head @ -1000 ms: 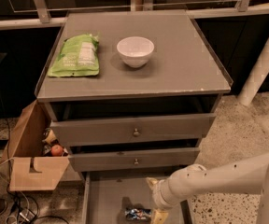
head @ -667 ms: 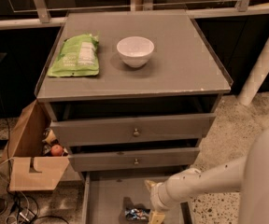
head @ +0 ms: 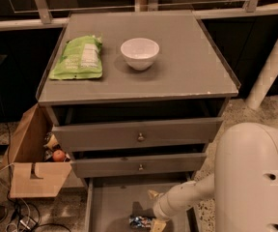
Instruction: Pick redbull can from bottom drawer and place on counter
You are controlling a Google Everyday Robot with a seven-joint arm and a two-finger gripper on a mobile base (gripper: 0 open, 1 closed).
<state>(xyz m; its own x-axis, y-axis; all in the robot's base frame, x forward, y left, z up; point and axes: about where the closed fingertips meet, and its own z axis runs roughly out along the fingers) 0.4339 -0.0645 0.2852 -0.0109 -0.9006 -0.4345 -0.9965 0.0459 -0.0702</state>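
The redbull can (head: 140,221) lies on its side on the floor of the open bottom drawer (head: 111,206), near its front. My gripper (head: 152,210) is down inside the drawer, just right of the can, with its two fingers spread apart, one (head: 153,194) behind the can and one (head: 157,224) close beside it. It holds nothing. The counter (head: 192,66) is the grey top of the cabinet above. My white arm (head: 255,178) fills the lower right.
A white bowl (head: 139,53) and a green snack bag (head: 78,57) sit on the counter. The two upper drawers (head: 139,135) stand slightly pulled out. A cardboard box (head: 30,170) holding an apple (head: 58,155) stands left of the cabinet. A white post (head: 274,57) rises at right.
My arm's big upper segment has swung into view at the right. The gripper has edged slightly left toward the can, which has not moved.
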